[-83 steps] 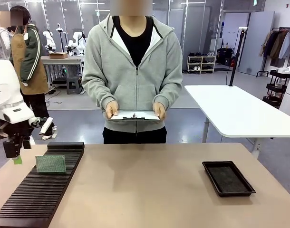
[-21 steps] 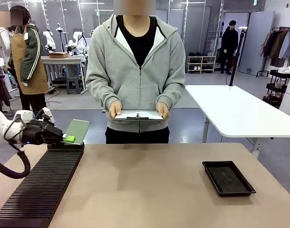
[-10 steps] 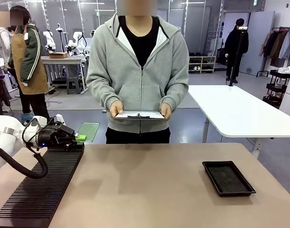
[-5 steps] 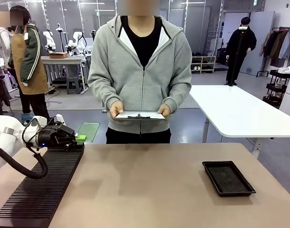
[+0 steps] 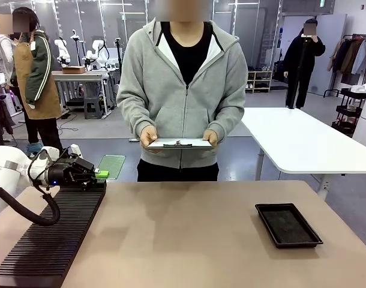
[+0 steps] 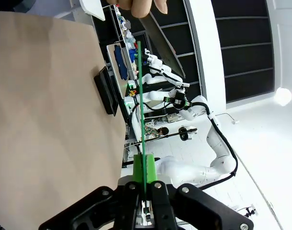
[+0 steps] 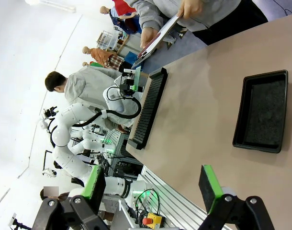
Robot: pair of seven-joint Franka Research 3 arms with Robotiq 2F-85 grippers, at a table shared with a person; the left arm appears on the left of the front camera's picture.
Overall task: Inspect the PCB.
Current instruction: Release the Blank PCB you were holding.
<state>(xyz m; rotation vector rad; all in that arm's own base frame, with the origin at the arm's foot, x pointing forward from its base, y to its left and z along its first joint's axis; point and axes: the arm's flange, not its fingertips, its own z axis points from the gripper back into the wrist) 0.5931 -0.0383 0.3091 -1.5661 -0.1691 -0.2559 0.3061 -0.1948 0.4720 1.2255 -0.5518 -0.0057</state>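
Observation:
The PCB is a thin green board held out past the table's far left edge, lying nearly flat. My left gripper is shut on its near edge, just beyond the far end of the black slotted rack. In the left wrist view the PCB shows edge-on as a thin green line rising from my left gripper, with the green pads pressed on both faces. My right gripper stands open high above the table with nothing between its fingers. From there the PCB shows far off.
A person stands at the far side holding a white clipboard in both hands. An empty black tray sits at the table's right, also seen from the right wrist as the tray. The rack runs along the left edge.
The PCB left the rack in my left gripper, rose tilted, then came down nearly flat. Over the last second the arm stays still; the person shifts slightly right.

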